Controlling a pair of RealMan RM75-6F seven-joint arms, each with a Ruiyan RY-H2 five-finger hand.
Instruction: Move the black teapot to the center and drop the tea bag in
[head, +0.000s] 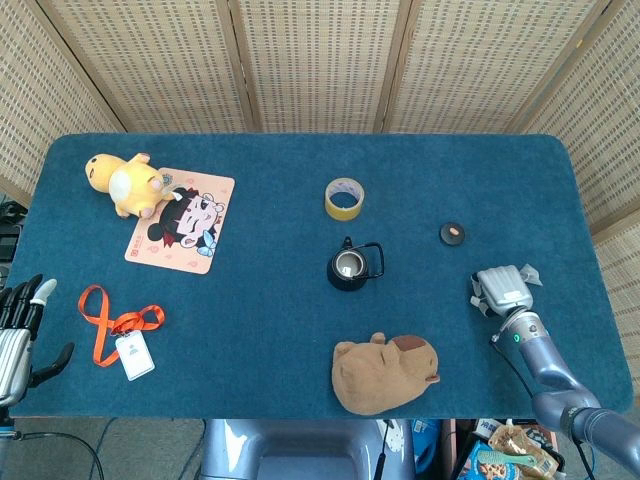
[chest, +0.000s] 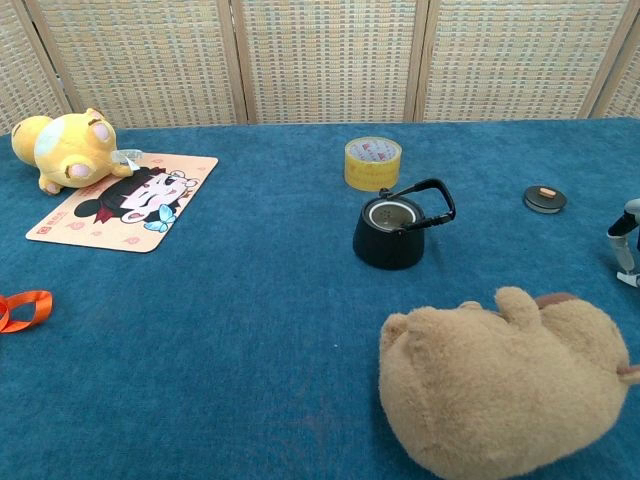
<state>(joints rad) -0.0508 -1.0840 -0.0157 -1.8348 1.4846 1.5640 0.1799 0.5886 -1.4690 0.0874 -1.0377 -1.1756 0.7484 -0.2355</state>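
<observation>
Teapot (head: 348, 268) sits mid-tabletop, lid off. Right hand (head: 503, 288), near the right edge, looks curled over something pale; can't tell the grip. A loose hold could drop it short.

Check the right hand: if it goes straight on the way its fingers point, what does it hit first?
Probably the small black lid. The right hand points up-table; a pale bit shows beside its fingers, depth unclear.
</observation>
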